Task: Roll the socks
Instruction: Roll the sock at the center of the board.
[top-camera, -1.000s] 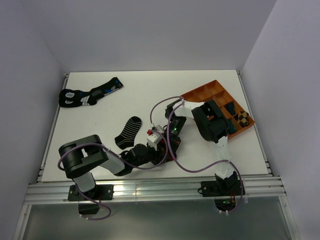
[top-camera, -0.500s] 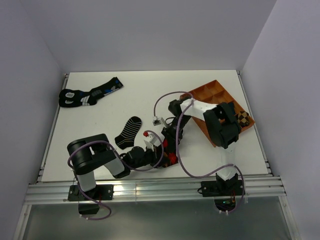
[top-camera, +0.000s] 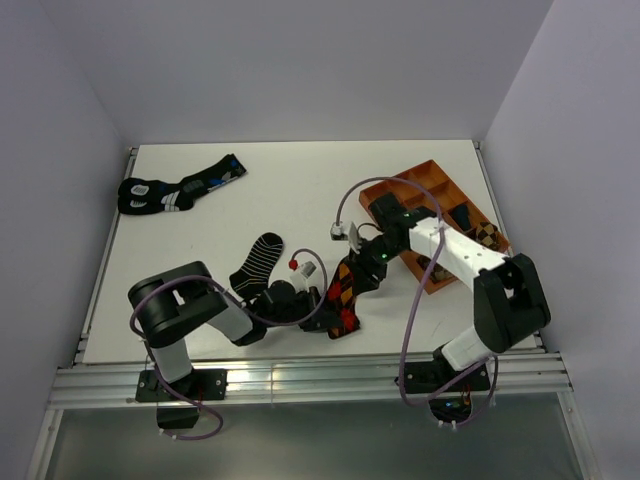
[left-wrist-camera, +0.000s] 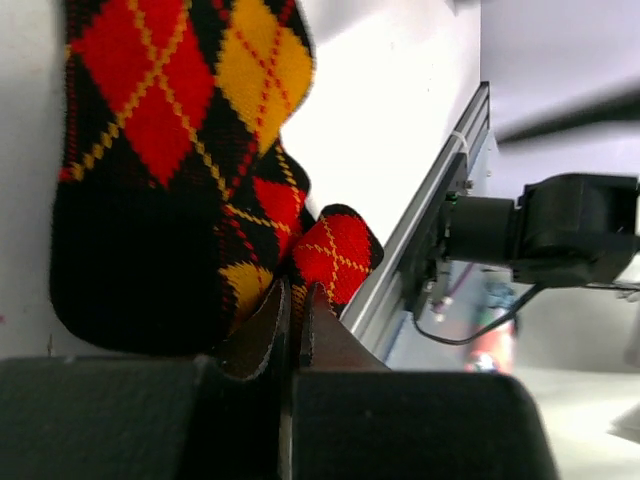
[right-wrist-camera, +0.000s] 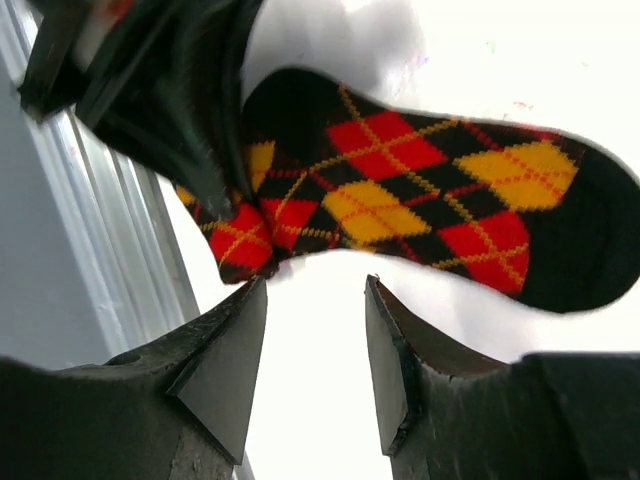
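The long black sock with red and orange argyle diamonds (top-camera: 343, 297) lies flat near the table's front edge. In the left wrist view its cloth (left-wrist-camera: 180, 150) fills the top left. My left gripper (top-camera: 322, 316) (left-wrist-camera: 293, 296) is shut on a folded corner at the sock's near end. My right gripper (top-camera: 360, 278) (right-wrist-camera: 312, 290) hovers open just above the argyle sock (right-wrist-camera: 400, 190), with bare table between its fingers. The short black ankle sock with thin white stripes (top-camera: 258, 262) lies flat to the left, touched by neither gripper.
An orange compartment tray (top-camera: 400, 188) stands at the right and holds a brown-checked rolled bundle (top-camera: 486, 236). Black socks with blue and white marks (top-camera: 180, 188) lie at the back left. The metal front rail (left-wrist-camera: 430, 230) runs close to the argyle sock.
My left gripper has shut on the argyle sock's end. My right gripper has opened, let the sock go and lifted a little. The sock now lies spread out.
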